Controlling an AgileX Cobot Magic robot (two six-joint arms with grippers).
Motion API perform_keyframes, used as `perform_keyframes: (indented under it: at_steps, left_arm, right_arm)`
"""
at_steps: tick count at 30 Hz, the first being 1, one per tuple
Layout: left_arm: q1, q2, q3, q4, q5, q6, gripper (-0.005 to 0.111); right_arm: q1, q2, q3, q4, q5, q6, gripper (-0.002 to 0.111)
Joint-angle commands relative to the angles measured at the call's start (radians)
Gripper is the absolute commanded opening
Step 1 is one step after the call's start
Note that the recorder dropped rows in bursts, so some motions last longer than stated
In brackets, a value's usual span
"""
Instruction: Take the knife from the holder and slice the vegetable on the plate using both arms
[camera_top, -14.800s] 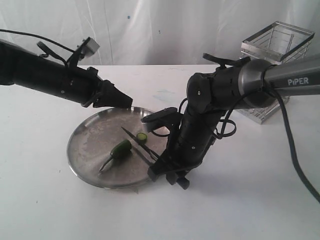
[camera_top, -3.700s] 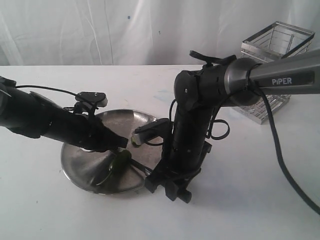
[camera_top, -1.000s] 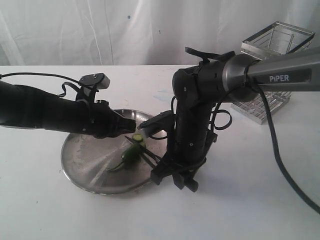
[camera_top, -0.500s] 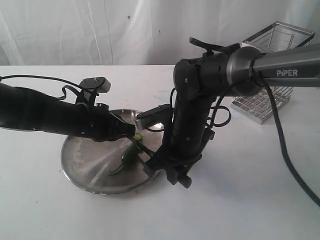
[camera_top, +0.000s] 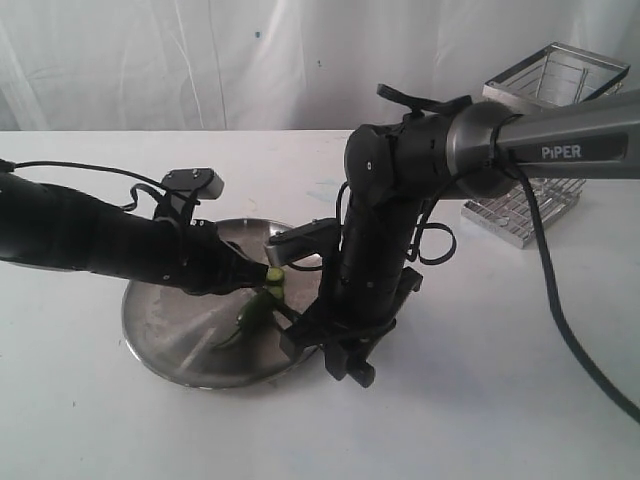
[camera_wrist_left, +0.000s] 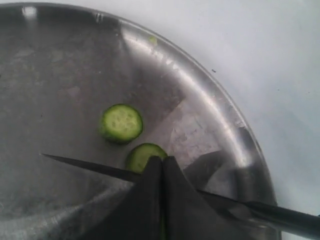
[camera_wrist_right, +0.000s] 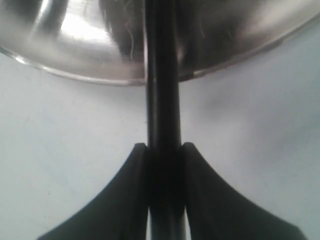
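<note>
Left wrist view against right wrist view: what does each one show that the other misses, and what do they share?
Only the left wrist view shows the cut work: a loose round slice lying flat on the plate, a second green cut face next to the left gripper, whose jaws are closed together, and the knife's pointed blade crossing behind it.

Only the right wrist view shows the grasp on the knife: the right gripper has its jaws clamped on the black handle.

Both show the knife, the plate's shiny rim and the white table.
</note>
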Motion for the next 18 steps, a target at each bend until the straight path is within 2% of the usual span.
perform_keyframes:
  at_steps: [1,6,14,18]
  left_arm:
    - [-0.003,0.026,0.008,-0.047,-0.001,0.025,0.000]
    - [-0.003,0.045,0.008,-0.104,-0.008,0.127,0.000]
    - [-0.003,0.045,-0.034,-0.104,0.051,0.123,0.000]
    - [-0.003,0.049,-0.034,-0.104,-0.031,0.126,0.000]
  right_arm:
    - [-0.004,-0.003,0.001,0.009,0.005,-0.015,0.000]
    - [-0.004,-0.003,0.001,0.009,0.005,-0.015,0.000]
    - [-0.004,-0.003,0.001,0.009,0.005,-0.015,0.000]
    - [-0.004,-0.003,0.001,0.009,0.005,-0.015,0.000]
